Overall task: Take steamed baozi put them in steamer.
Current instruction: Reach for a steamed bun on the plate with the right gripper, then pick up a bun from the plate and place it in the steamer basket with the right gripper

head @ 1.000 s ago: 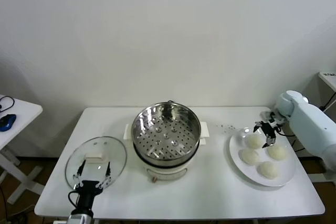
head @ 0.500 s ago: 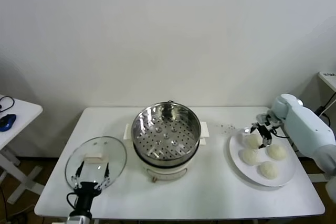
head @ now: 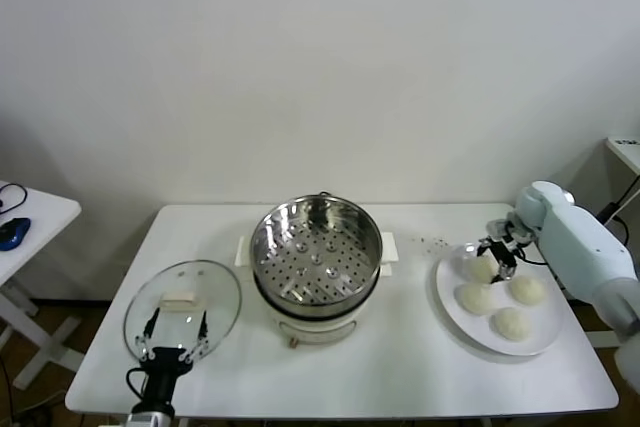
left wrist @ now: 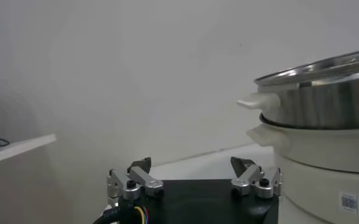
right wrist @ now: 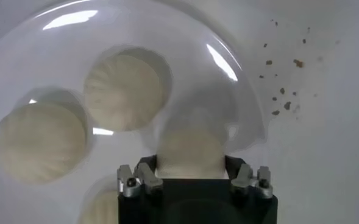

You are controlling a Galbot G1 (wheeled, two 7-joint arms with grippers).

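Four smooth cream-white baozi point(head: 496, 296) sit on the plate point(head: 450, 299) at 3 o'clock from the empty, perforated steamer point(head: 316, 250). The right tool point(head: 497, 252) pinches the farthest bun point(right wrist: 190, 150). The left tool point(head: 174, 336) rests spread at 8 o'clock.

table point(head: 400, 357): white, in front of a plain wall
glass lid point(head: 183, 305): flat on table, left side, white handle on top
plate point(head: 545, 339): white, right side of table
crumbs point(head: 432, 241): dark specks near plate
side table point(head: 40, 215): far left, blue mouse point(head: 10, 233) on it
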